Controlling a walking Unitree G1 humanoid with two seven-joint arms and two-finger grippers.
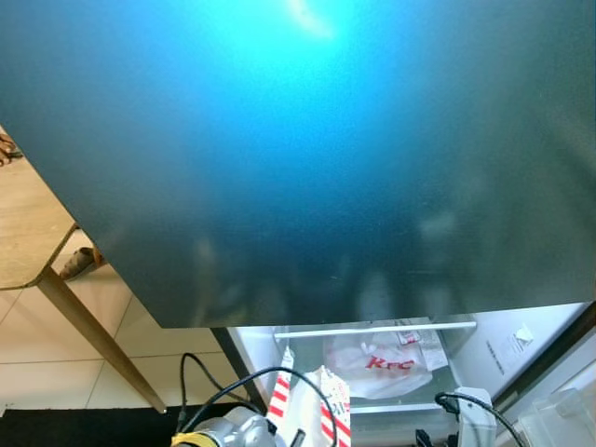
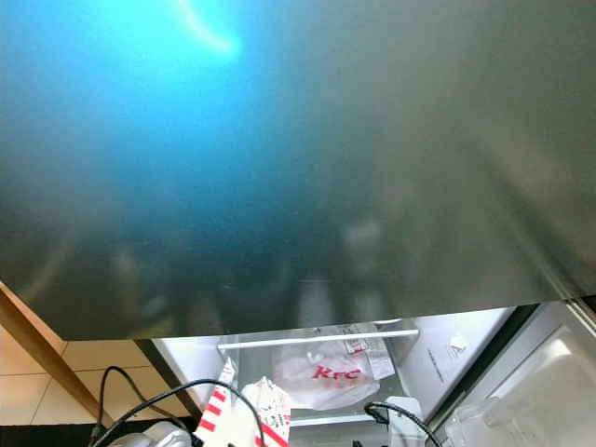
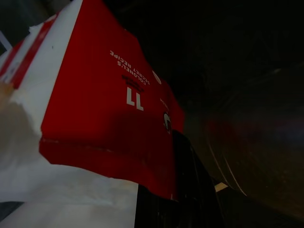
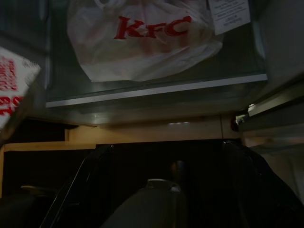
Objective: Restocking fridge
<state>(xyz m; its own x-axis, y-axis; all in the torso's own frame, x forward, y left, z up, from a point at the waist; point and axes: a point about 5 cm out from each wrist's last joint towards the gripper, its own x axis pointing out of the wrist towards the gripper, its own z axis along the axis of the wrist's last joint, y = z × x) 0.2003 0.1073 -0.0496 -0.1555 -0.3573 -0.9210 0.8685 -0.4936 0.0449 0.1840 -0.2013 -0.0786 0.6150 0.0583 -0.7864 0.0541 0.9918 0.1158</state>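
While the left gripper (image 3: 190, 190) clamps a red-and-white paper bag, the right gripper (image 4: 166, 156) jaws gape before the KFC bag (image 4: 142, 40).

The left arm (image 1: 228, 430) is a rounded silver-grey metal housing with a yellow band at its edge; thin black cables (image 1: 200, 386) loop up and over it. The right arm (image 1: 475, 417) is a pale silver block with a black cable (image 1: 456, 402) plugged at its top. Each pincer's fingers (image 4: 247, 185) are long, glossy and black, one finger (image 3: 190, 190) seen in shadow.
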